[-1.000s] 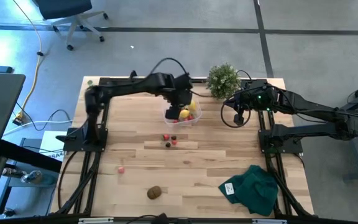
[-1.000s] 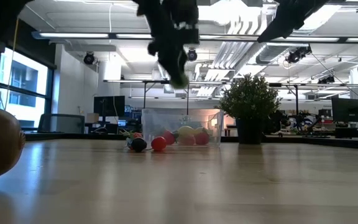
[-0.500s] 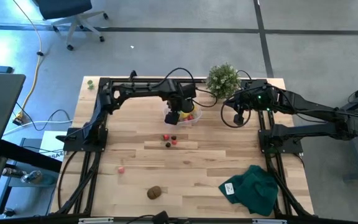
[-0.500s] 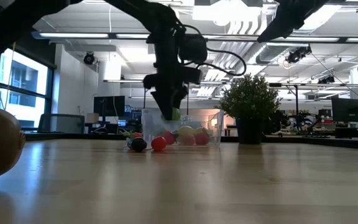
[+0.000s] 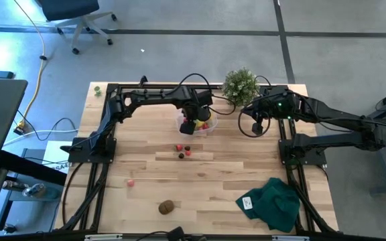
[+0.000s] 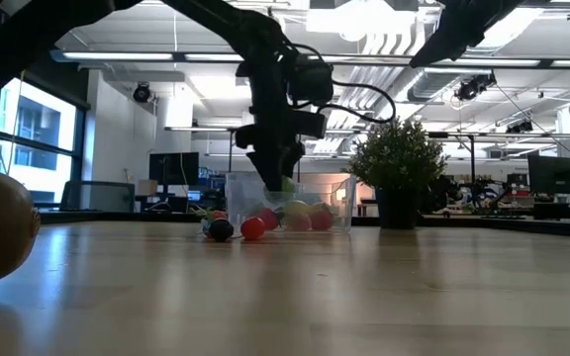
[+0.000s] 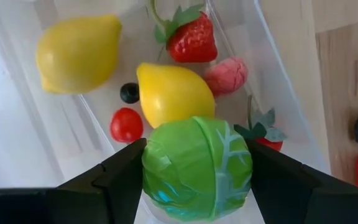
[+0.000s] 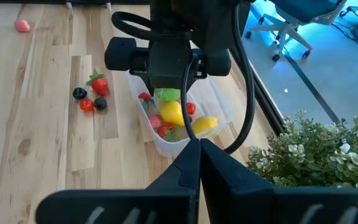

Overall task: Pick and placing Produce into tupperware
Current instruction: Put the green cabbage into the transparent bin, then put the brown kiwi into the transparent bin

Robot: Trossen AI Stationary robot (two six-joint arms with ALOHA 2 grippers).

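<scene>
One green ball (image 7: 197, 167) sits pinched in the left hand (image 7: 197, 186), lowered into the tub (image 5: 198, 124) since a second ago. Release probably comes next. Right hand (image 8: 199, 147) waits beside the plant (image 5: 240, 85), pressed together.

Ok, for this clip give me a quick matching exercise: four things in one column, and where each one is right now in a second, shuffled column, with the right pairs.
Things:
1. green ball
2. brown kiwi
3. two yellow lemons
4. dark green cloth

Places:
A. lying inside the tupperware
B. clamped in the left gripper, above the tupperware
C. on the table's near right part, by the right arm's base
D. alone on the wood near the front edge, left of centre

The right gripper waits off to the side by the potted plant.

Pairs: 1-B, 2-D, 3-A, 4-C
</scene>
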